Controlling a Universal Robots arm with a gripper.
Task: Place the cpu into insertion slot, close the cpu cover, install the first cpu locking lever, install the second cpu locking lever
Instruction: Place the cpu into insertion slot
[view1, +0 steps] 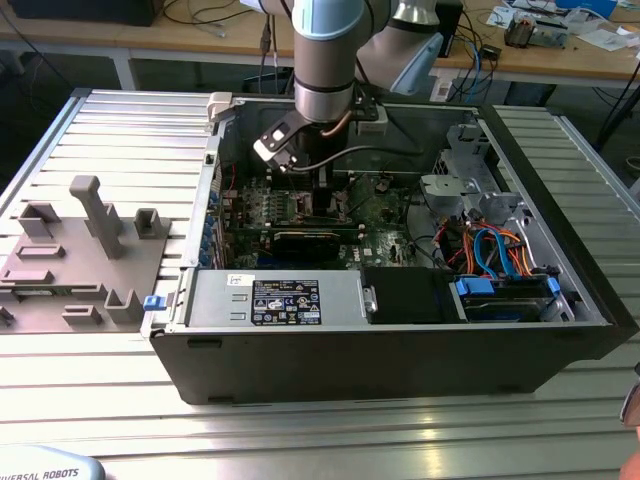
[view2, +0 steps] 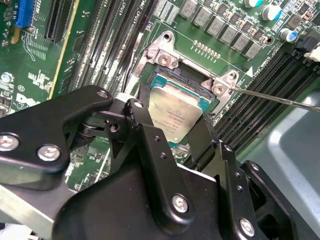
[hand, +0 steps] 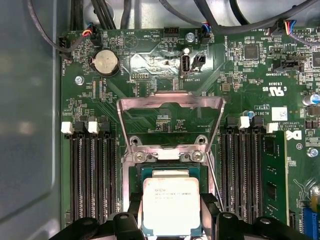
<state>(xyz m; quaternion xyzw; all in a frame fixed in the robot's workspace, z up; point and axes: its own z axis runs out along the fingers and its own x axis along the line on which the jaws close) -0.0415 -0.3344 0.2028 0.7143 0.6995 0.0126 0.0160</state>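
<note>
Slotted bench (view1: 300, 430) up front, open case (view1: 400, 370) on it. Gripper (hand: 172, 200) is clamped on the cpu (hand: 171, 210) right over the insertion slot (view2: 175, 76); I'd lower it dead level (a tilted drop wrecks sockets). Cpu cover (hand: 170, 99) stands flipped open beyond.

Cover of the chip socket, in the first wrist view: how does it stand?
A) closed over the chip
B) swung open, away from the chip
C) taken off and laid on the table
B: the cover stands swung open, and the chip shows its bare metal top.
</note>
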